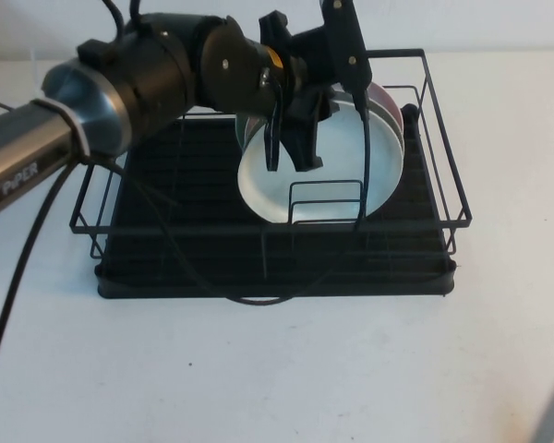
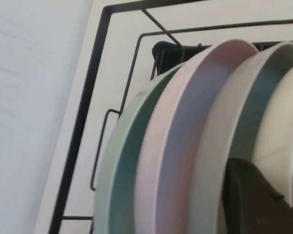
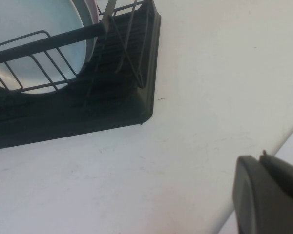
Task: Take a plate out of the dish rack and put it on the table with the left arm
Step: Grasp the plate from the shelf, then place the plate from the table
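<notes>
The black wire dish rack [image 1: 425, 198] stands on the white table [image 1: 277, 369] with several plates upright at its right side. The white, mint-tinted plate [image 1: 328, 189] is the front one and still stands behind the small wire divider [image 1: 325, 201]. My left arm [image 1: 120, 92] reaches over the rack from the left. My left gripper [image 1: 295, 161] is at this plate's top rim. In the left wrist view its fingers [image 2: 254, 204] straddle the pale plate [image 2: 283, 126] with little gap. My right gripper [image 3: 264, 163] is shut and empty, over the table right of the rack.
Behind the white plate stand a pale blue-tinted plate [image 2: 224, 131], a pink plate [image 2: 176, 141] and a green plate [image 2: 119, 165]. The rack's left half [image 1: 180, 185] holds no plates. Open table lies in front of the rack [image 3: 136, 185]. A black cable [image 1: 18, 277] trails from the left arm.
</notes>
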You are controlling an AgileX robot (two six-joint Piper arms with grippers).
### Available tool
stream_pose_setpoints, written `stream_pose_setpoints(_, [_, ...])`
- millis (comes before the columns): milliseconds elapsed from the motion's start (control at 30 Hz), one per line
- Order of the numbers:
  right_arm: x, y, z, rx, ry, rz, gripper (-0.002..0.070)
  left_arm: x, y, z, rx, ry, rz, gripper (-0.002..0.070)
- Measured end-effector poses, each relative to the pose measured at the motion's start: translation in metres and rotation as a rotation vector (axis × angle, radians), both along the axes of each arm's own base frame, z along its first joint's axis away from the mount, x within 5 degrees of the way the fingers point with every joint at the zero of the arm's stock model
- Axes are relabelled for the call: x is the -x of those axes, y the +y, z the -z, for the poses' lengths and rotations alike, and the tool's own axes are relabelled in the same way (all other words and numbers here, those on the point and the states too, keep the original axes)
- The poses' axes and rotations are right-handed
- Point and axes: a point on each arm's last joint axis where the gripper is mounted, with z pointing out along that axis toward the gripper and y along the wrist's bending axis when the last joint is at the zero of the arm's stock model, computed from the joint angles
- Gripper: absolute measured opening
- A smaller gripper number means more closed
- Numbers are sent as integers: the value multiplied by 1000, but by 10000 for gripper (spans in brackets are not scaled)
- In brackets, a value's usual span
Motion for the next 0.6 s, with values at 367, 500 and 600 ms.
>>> stream_pose_setpoints(367, [0, 0, 0, 0, 0, 0, -18, 24, 18, -66, 127, -152, -22, 22])
stream_pose_setpoints(500, [0, 0, 0, 0, 0, 0, -18, 26, 19, -69, 138, -150, -25, 22])
stream_pose_setpoints(600, [0, 0, 0, 0, 0, 0, -18, 28, 20, -73, 146, -150, -27, 22])
